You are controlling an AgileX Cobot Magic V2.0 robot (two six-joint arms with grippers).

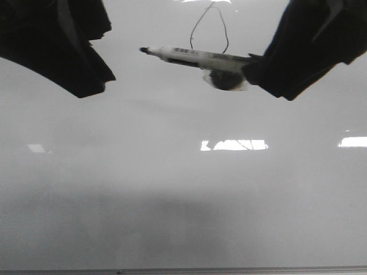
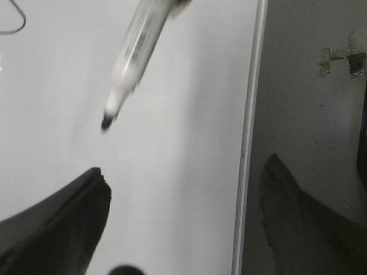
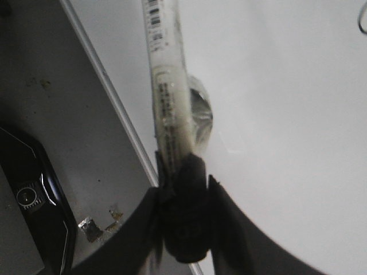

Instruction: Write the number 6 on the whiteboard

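Looking across the front view from its lower edge, I see the board's (image 1: 172,206) thin grey frame along the bottom, then a wide glossy pale field with bright rectangular reflections at mid-height. Beyond that, in the upper third, my right pincer (image 1: 258,67) reaches in from the upper right, pressed together on the rear end of a marker (image 1: 198,58). The marker lies nearly level in the frame, its black tip pointing to the left, with a dark rounded lump beneath its barrel just beside the pincer. It is blurred, and I cannot tell whether the tip touches the board.

My left pincer (image 1: 86,69) shows as a dark shape in the upper left of the front view, well apart from the marker. In the left wrist view its fingers (image 2: 63,229) stand spread, holding nothing, one over the board and one over the dark tabletop (image 2: 309,143) beside the frame.

Farthest off, at the top centre of the front view, sits the 6 (image 1: 210,27): a thin black, tall narrow loop just above the marker's barrel, its top cut by the frame edge. It appears again in the upper left corner of the left wrist view.
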